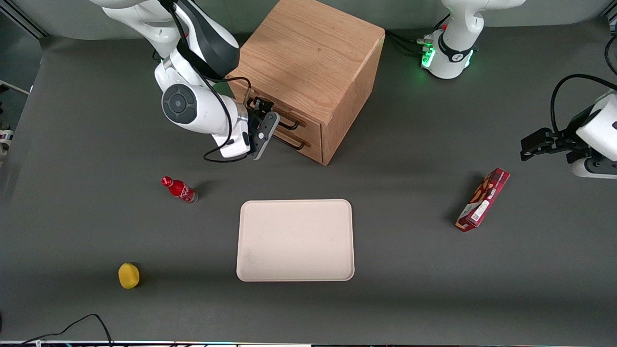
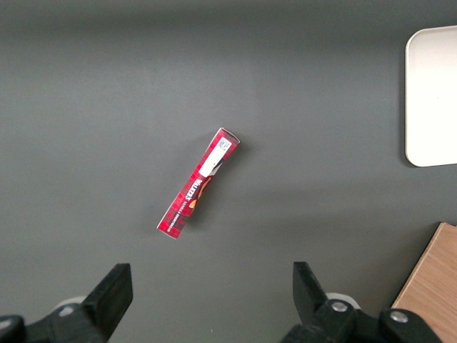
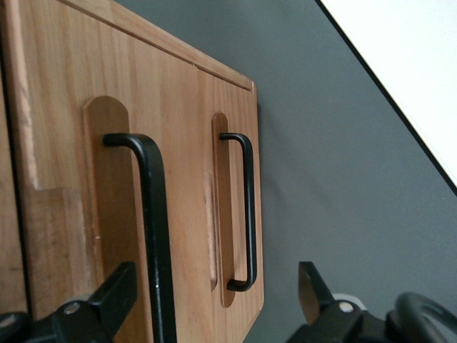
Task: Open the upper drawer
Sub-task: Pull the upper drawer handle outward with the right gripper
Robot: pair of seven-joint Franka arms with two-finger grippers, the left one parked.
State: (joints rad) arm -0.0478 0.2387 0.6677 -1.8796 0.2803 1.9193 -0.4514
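Note:
The wooden cabinet (image 1: pixel 308 58) stands at the back of the table, with two drawers on its front. The upper drawer (image 1: pixel 289 115) looks shut; its black bar handle (image 1: pixel 289 125) shows close up in the right wrist view (image 3: pixel 156 236). The lower drawer's handle (image 3: pixel 246 207) is nearer the table top. My right gripper (image 1: pixel 269 123) is right in front of the drawer fronts, at handle height. It is open (image 3: pixel 214 286). The upper handle's bar passes between the two fingers, close to one finger (image 3: pixel 114 293) and not touched.
A beige tray (image 1: pixel 295 240) lies nearer the front camera than the cabinet. A small red bottle (image 1: pixel 179 189) and a yellow fruit (image 1: pixel 128 275) lie toward the working arm's end. A red snack box (image 1: pixel 483 199) lies toward the parked arm's end, also in the left wrist view (image 2: pixel 198 183).

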